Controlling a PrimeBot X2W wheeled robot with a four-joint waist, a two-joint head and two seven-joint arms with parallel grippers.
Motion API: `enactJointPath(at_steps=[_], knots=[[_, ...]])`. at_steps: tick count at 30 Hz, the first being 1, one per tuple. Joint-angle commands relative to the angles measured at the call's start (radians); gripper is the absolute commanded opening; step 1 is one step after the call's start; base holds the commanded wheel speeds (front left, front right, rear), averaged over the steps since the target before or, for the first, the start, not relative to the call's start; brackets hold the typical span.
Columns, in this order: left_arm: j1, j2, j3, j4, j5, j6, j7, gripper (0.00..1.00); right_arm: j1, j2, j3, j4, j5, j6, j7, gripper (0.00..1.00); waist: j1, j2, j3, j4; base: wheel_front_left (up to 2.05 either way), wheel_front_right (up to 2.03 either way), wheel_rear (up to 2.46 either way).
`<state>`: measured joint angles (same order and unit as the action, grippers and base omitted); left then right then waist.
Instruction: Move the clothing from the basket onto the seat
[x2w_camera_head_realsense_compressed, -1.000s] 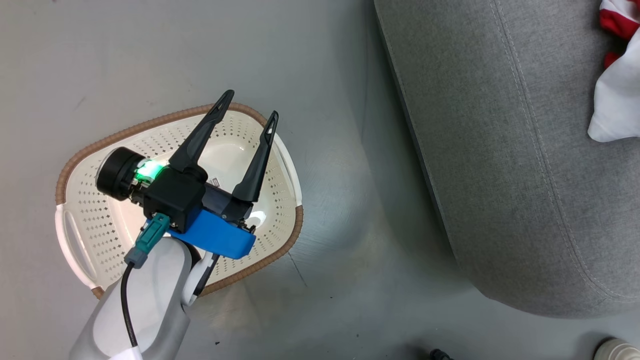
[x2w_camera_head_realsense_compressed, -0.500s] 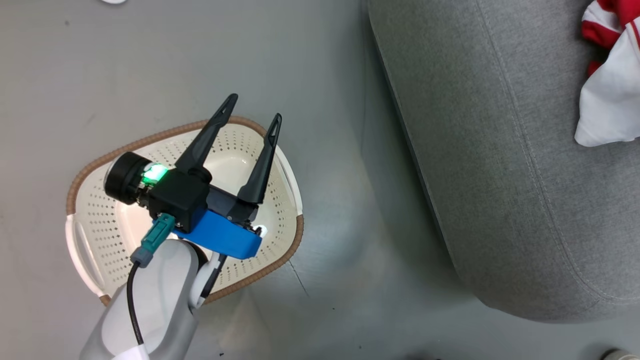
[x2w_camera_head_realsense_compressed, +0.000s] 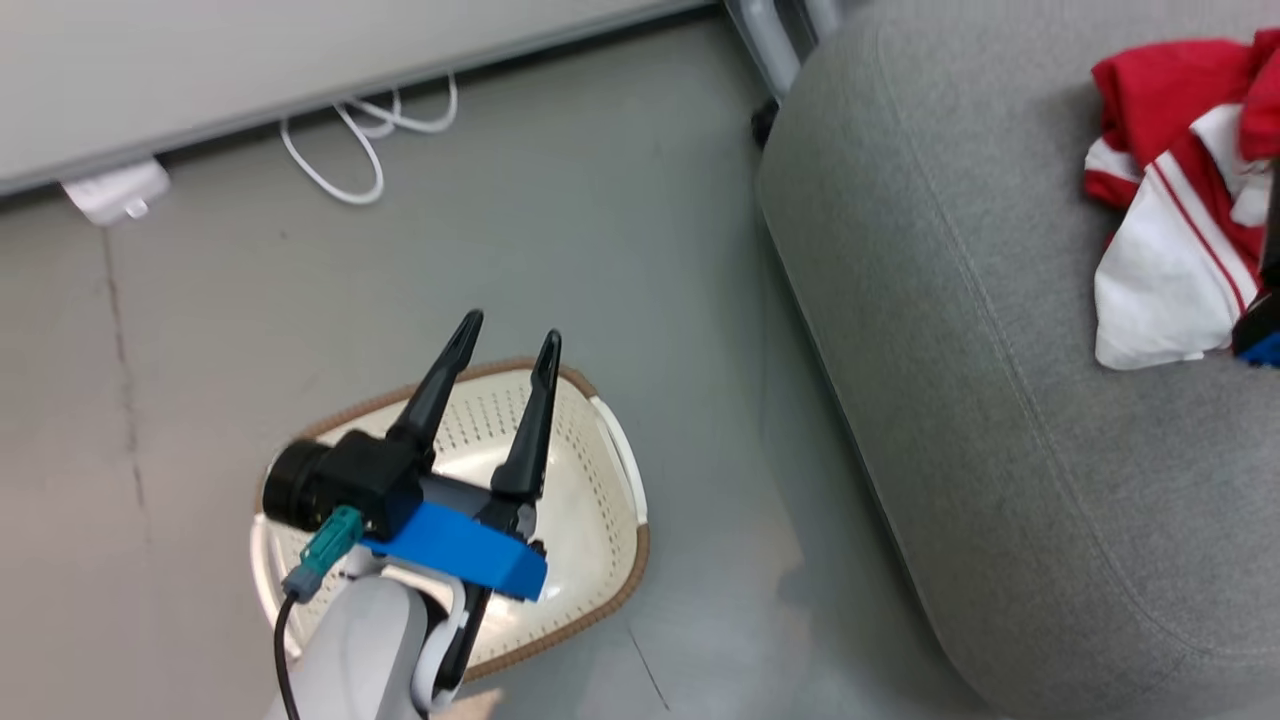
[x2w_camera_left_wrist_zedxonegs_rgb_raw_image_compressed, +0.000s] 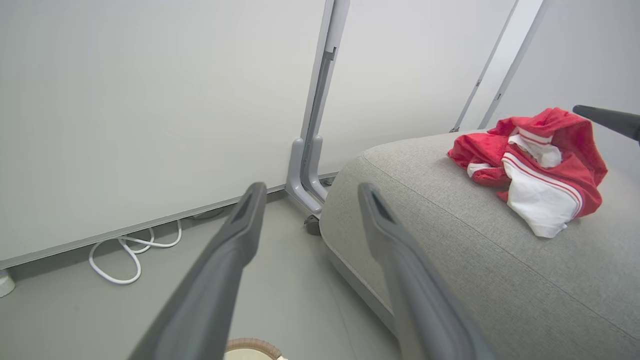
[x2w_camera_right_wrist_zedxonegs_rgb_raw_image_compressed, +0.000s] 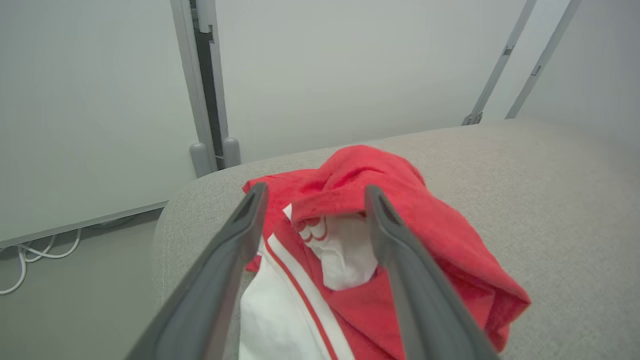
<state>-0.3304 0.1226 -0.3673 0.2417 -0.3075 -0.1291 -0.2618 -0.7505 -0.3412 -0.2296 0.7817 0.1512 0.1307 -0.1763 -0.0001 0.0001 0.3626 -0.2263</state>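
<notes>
R gripper (x2w_camera_right_wrist_zedxonegs_rgb_raw_image_compressed: 316, 190): fingers spread wide, gripping nothing, hovers just above clothing (x2w_camera_right_wrist_zedxonegs_rgb_raw_image_compressed: 450, 240), heaped on seat (x2w_camera_right_wrist_zedxonegs_rgb_raw_image_compressed: 550, 200). L gripper (x2w_camera_head_realsense_compressed: 510, 328): fingers apart, holds nothing, over basket (x2w_camera_head_realsense_compressed: 620, 590) on floor, well apart frm clothing.

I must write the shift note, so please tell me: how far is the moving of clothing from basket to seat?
Done: the clothing lies on the seat, and what shows of the basket is empty. In hand: nothing; left gripper and right gripper both have fingers apart, the right over the clothing. Left: probably nothing, though the left gripper hides part of the basket.
</notes>
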Motion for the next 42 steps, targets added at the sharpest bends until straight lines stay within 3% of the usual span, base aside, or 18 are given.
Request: enactJointPath(at_steps=[1,12,22,29,42], knots=[[0.023,-0.003,0.009,0.006,-0.005,-0.002,-0.005,1.0,0.036,0.005,0.006,-0.014,-0.006,0.0,0.006,1.0,0.0001,-0.0001,-0.087,0.035,0.0,0.0,0.0],[0.19,-0.042,0.124,0.041,-0.016,-0.002,-0.005,1.0,0.355,0.072,0.054,-0.358,0.025,0.0,0.121,1.0,0.0001,-0.0001,-0.27,0.122,0.0,0.0,0.0],[0.282,-0.052,0.22,0.062,0.003,-0.002,-0.005,1.0,0.615,0.183,0.063,-0.637,0.006,0.0,0.196,1.0,0.0001,-0.0001,-0.352,0.209,0.0,0.0,0.0],[0.307,-0.06,0.274,0.079,0.009,-0.002,-0.005,1.0,0.725,0.245,0.102,-0.709,-0.022,0.0,0.191,1.0,0.0001,-0.0001,-0.375,0.26,0.0,0.0,0.0],[0.313,-0.057,0.306,0.114,0.008,-0.002,-0.005,1.0,0.789,0.281,0.167,-0.698,-0.031,0.0,0.172,1.0,0.0001,-0.0001,-0.383,0.286,0.0,0.0,0.0]])
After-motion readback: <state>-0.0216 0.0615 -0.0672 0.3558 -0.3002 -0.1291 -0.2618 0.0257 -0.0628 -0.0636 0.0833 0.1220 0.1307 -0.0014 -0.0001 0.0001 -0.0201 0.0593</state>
